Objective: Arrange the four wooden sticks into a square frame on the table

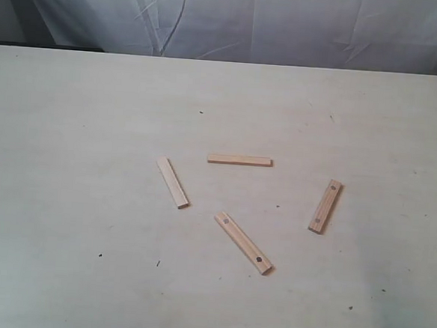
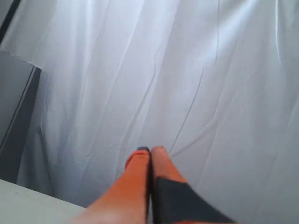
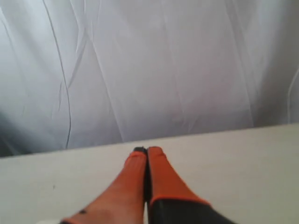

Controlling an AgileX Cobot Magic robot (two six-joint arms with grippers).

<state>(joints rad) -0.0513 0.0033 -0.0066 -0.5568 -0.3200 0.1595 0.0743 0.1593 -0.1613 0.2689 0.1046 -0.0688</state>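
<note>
Four pale wooden sticks lie apart on the beige table (image 1: 66,198) in the exterior view: a plain one (image 1: 173,182) at the left, a level one (image 1: 239,160) behind the middle, a long dotted one (image 1: 243,243) slanting toward the front, and a dotted one (image 1: 326,206) at the right. None touch; no square frame exists. Neither arm shows in the exterior view. My left gripper (image 2: 149,150) is shut with nothing in it and points at the white curtain. My right gripper (image 3: 147,150) is also shut on nothing, above bare table.
A creased white curtain (image 1: 236,19) hangs behind the table's far edge. A few tiny dark specks (image 1: 158,263) dot the tabletop. A dark upright edge (image 2: 21,112) shows beside the curtain in the left wrist view.
</note>
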